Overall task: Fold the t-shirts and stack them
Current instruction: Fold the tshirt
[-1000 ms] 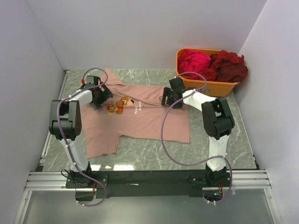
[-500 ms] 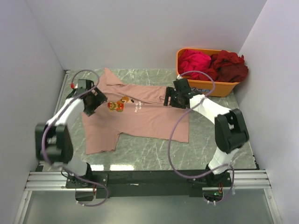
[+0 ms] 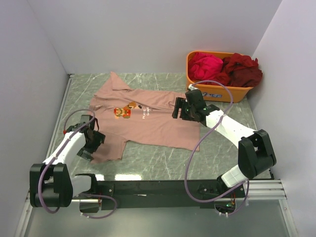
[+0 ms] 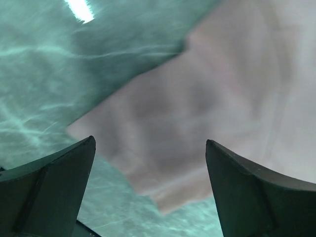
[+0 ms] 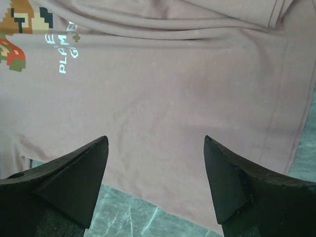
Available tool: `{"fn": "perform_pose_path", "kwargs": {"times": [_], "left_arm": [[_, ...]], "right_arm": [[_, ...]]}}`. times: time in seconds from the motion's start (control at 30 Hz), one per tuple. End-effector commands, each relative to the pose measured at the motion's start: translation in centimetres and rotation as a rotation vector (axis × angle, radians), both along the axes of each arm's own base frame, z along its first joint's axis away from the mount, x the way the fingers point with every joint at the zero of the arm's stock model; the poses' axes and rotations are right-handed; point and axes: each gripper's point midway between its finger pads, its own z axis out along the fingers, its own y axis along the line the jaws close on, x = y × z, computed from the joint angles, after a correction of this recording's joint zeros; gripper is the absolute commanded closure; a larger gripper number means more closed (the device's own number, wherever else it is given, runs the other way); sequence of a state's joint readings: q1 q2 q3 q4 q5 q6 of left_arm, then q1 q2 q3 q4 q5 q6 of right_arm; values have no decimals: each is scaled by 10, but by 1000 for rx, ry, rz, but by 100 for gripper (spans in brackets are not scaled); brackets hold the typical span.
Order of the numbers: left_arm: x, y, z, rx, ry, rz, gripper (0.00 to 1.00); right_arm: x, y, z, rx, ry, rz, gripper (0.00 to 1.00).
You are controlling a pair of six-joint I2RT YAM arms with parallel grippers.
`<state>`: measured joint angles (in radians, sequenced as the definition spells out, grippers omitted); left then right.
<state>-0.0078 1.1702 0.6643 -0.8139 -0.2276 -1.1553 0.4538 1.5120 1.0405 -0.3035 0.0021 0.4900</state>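
Pink t-shirt (image 3: pixel 148 123) is flat on the counter (image 3: pixel 163 158), chest side up, spread out to the left of the orange tub (image 3: pixel 217 93) and a little nearer the arms. The pixel figure (image 3: pixel 126 111) and the white lettering (image 3: pixel 146 114) sit on the half away from the tub. The stitched hem is the end closest to the tub.

Right gripper (image 3: pixel 181 109) hovers near the tub's front left corner, over the hem end of the pink shirt. On the wrist view its fingers are spread wide, with smooth cloth and some green marble counter showing between them and the hem seam running down the tub side. Whether the tips touch the cloth, I cannot tell.

Left gripper (image 3: pixel 91 143) is well away from the tub, at the far end of the shirt, over the sleeve that juts toward the arm bases. Its wrist picture is blurred. The fingers stand apart all the same, with the sleeve's corner and green marble counter between them, and nothing is pinched.

In the tub itself, the magenta shirt (image 3: pixel 205 65) is bunched on the left and the dark red shirt (image 3: pixel 242 70) is heaped on the right, spilling over the rim.
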Motion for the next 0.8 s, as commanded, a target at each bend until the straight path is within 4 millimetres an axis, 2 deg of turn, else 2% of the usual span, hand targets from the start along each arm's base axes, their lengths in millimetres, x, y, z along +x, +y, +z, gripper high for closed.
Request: {"fn": "perform_pose_path", "kwargs": {"times": [0.0, 0.13, 0.27, 0.33, 0.43, 0.53, 0.57, 0.63, 0.67, 0.7, 0.73, 0.77], "left_arm": [[-18, 5, -11, 12, 60, 110, 3], [-28, 7, -18, 22, 62, 124, 18], [-38, 1, -33, -14, 66, 125, 30], [-37, 0, -37, -23, 58, 126, 35], [-37, 2, -42, -7, 74, 125, 50], [-35, 7, -41, 23, 82, 124, 84], [-32, 9, -38, 29, 71, 129, 99], [-29, 13, -30, 49, 40, 136, 99], [-29, 14, -24, 53, 30, 158, 99], [-25, 16, -14, 58, -18, 171, 99], [-24, 19, -8, 71, -43, 179, 99], [-23, 20, 1, 76, -68, 188, 99]], "right_arm": [[6, -3, 20, 21, -60, -24, 16], [5, 7, 18, 60, -53, 19, 16], [8, 1, 11, 33, -37, 2, 16], [9, -1, 12, 31, -38, -7, 16], [7, -3, 14, 30, -44, -11, 16], [2, -11, 11, 8, -41, -34, 16], [-5, -15, 5, -7, -19, -37, 16], [-16, -22, 6, -13, -12, -48, 16], [-30, -29, -7, -35, 33, -51, 16], [-38, -34, -10, -45, 48, -60, 16], [-46, -41, -6, -54, 39, -77, 16], [-64, -51, -20, -84, 90, -84, 16]]}}
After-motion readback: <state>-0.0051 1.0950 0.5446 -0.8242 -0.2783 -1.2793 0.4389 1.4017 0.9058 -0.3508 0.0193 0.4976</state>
